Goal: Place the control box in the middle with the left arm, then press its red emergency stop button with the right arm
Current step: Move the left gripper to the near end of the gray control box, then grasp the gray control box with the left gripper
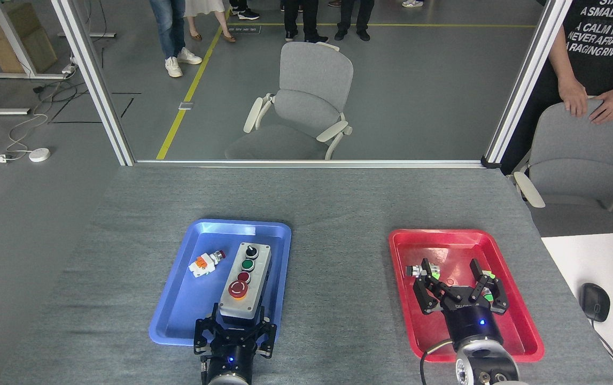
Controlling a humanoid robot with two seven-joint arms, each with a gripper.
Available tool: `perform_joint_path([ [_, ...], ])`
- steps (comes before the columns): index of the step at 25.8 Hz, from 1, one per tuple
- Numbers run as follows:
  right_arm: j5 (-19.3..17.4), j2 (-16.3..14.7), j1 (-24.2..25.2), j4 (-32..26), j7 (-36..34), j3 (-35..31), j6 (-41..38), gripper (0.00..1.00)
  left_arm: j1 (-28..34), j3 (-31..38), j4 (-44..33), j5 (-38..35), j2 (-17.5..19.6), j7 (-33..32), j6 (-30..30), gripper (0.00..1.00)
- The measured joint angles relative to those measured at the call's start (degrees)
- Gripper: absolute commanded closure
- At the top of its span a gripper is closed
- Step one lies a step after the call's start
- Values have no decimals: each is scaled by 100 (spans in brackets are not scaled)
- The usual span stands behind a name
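Low in the frame, my left gripper (235, 321) straddles the control box's (244, 279) near end in the blue tray (183, 299); my right gripper (458, 286), lower right, gapes empty.

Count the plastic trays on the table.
2. A blue rectangular plastic tray sits left of centre, holding the light-grey control box; a red rectangular plastic tray sits to the right. None looks hidden.

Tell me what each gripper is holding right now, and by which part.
The left gripper holds nothing yet, open around the control box's near end, fingers on either side, over the blue tray. The right gripper is open over the red tray, holding nothing.
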Motion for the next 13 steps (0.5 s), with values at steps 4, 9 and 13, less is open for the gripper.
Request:
perform_joint_path([
  [4, 0, 0, -6, 37, 20, -10, 2, 1, -202, 12, 334, 23, -9, 4, 0, 1],
  [9, 0, -1, -7, 50, -2, -13, 8, 1, -468, 14, 680, 72, -58, 7, -4, 1],
  [13, 0, -6, -7, 52, -9, -13, 10, 1, -688, 15, 941, 271, -95, 8, -7, 1],
])
